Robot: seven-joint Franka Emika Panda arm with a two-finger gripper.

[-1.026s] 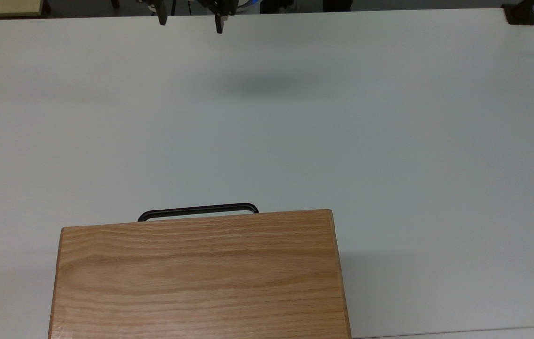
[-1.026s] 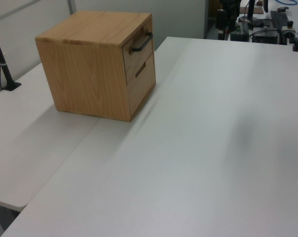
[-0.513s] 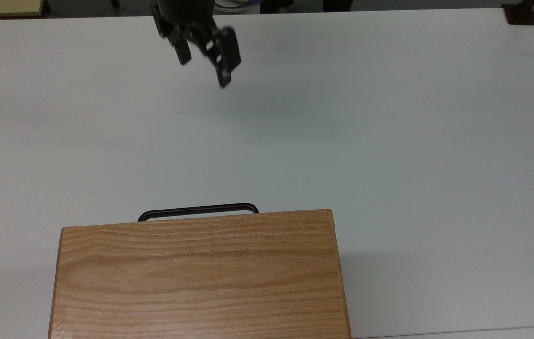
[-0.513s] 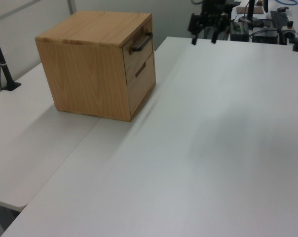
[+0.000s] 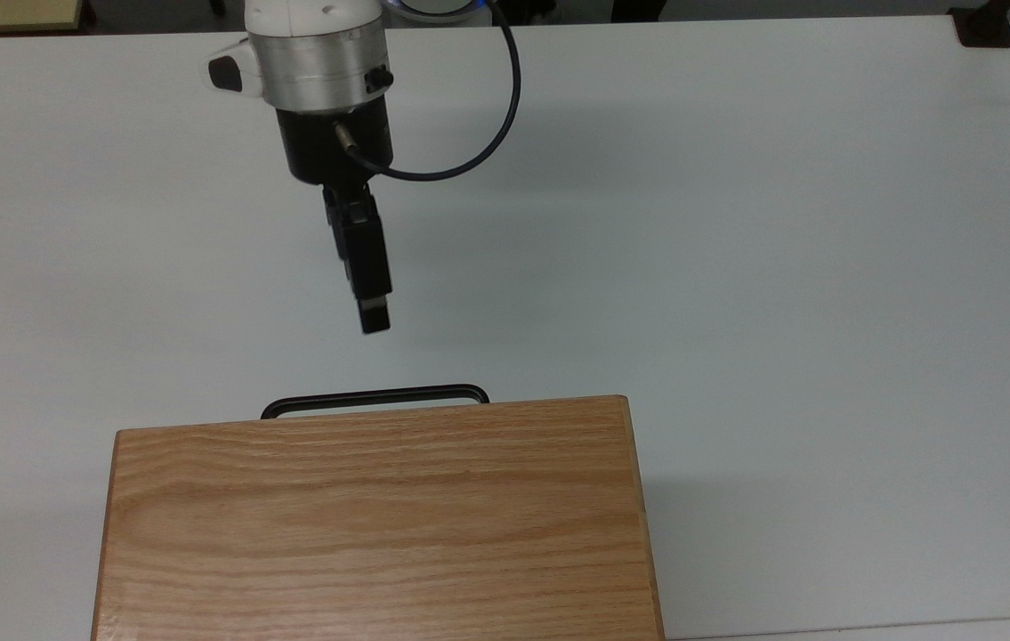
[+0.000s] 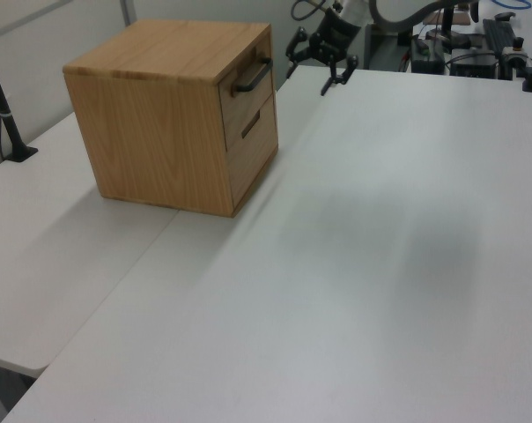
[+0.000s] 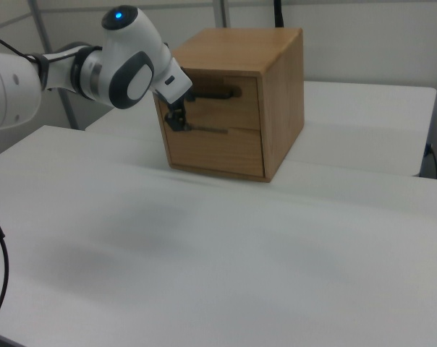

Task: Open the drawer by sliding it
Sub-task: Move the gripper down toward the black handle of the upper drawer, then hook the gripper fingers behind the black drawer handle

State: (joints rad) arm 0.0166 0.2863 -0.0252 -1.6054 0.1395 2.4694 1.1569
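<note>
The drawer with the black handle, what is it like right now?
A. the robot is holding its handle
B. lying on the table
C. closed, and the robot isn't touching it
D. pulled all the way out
C: the drawer sits flush in the wooden cabinet, and the gripper hangs over the white table, short of the black handle.

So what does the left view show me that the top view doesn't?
Only the left view shows the drawer front, shut flush, the lower drawer beneath it, and the gripper with its fingers spread apart. Only the top view shows the strip of bare table between the gripper tip and the bar handle, with the gripper lined up near the handle's middle. Both show the oak cabinet, the black handle, and the gripper short of it, holding nothing.
</note>
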